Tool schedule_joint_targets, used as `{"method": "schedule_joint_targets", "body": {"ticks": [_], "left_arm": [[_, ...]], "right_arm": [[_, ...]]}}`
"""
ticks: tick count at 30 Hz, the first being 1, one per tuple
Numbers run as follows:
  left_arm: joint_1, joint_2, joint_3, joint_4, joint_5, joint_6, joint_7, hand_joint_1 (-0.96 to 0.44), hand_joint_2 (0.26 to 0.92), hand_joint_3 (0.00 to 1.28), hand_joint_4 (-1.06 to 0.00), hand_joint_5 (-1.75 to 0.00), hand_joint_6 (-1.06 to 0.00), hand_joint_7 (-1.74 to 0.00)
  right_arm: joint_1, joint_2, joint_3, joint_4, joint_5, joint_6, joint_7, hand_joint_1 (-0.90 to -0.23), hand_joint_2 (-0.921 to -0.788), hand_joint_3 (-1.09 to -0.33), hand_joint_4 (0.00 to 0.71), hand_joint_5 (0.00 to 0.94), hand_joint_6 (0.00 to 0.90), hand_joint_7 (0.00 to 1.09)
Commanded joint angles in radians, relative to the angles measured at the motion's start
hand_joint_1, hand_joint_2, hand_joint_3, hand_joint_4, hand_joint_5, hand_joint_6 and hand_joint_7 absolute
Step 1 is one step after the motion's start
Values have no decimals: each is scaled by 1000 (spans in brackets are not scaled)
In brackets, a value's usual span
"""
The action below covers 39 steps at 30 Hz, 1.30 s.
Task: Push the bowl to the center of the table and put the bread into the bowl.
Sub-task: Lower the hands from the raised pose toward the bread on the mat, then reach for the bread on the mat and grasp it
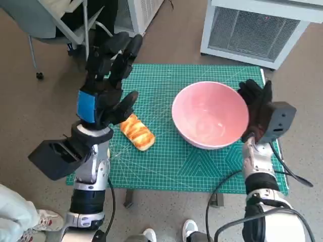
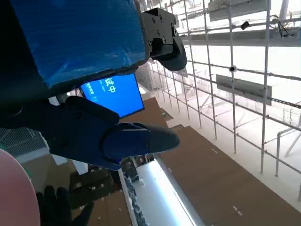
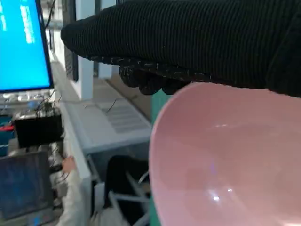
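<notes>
Left hand [image 1: 107, 80] raised, fingers spread; right hand [image 1: 256, 108] upright, fingers extended.

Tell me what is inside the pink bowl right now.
Nothing shows inside the pink bowl; its visible interior is bare. The bread lies outside on the green mat. The near inner wall is hidden.

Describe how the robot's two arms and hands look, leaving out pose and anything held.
The left hand is black with blue tape across its back, on a pale silver forearm carrying a black boxy camera mount. The right hand wears a black knitted glove, with a grey camera housing at the wrist. Black cables loop along the pale right forearm.
</notes>
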<state>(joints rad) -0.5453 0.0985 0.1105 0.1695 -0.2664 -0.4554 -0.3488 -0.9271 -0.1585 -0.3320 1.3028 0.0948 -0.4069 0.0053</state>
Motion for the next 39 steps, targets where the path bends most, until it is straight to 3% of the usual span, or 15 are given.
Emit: {"method": "schedule_joint_targets", "body": {"ticks": [1,13,19,23,25,31,37,39], "left_arm": [[25,20,5,-29,18,-4,8,-585,921,343,-317,-55,-142,-637],[47,47,24,-34,26,-18,11,-593,921,340,-330,-32,-175,-564],[60,89,38,-12,43,-39,-4,-600,921,345,-339,-24,-201,-518],[59,168,44,32,86,-66,-38,-590,921,372,-341,-17,-219,-484],[55,217,44,58,118,-77,-56,-579,921,382,-339,-11,-229,-463],[15,362,28,172,183,-104,-137,-568,921,402,-323,-2,-228,-434],[-48,463,-8,282,173,-76,-277,-600,921,381,-330,-5,-234,-419],[-69,495,-33,320,201,-91,-318,-607,921,346,-353,-16,-246,-417]], "right_arm": [[-15,28,-3,22,5,32,2,-456,-921,-847,243,4,97,302],[-46,52,18,29,-22,53,-5,-489,-921,-857,231,1,126,293],[-54,32,25,19,-26,34,14,-496,-921,-860,231,1,129,283],[-70,16,31,-2,-26,2,23,-496,-921,-860,228,0,133,280],[-78,12,38,-18,-28,-24,20,-496,-921,-858,226,0,135,279],[-70,-7,74,-92,-47,-192,29,-513,-921,-848,231,3,140,283],[-39,-34,104,-201,-32,-388,122,-559,-921,-830,243,8,150,306],[-14,-36,117,-279,-12,-450,171,-574,-921,-823,249,7,139,343]]}}
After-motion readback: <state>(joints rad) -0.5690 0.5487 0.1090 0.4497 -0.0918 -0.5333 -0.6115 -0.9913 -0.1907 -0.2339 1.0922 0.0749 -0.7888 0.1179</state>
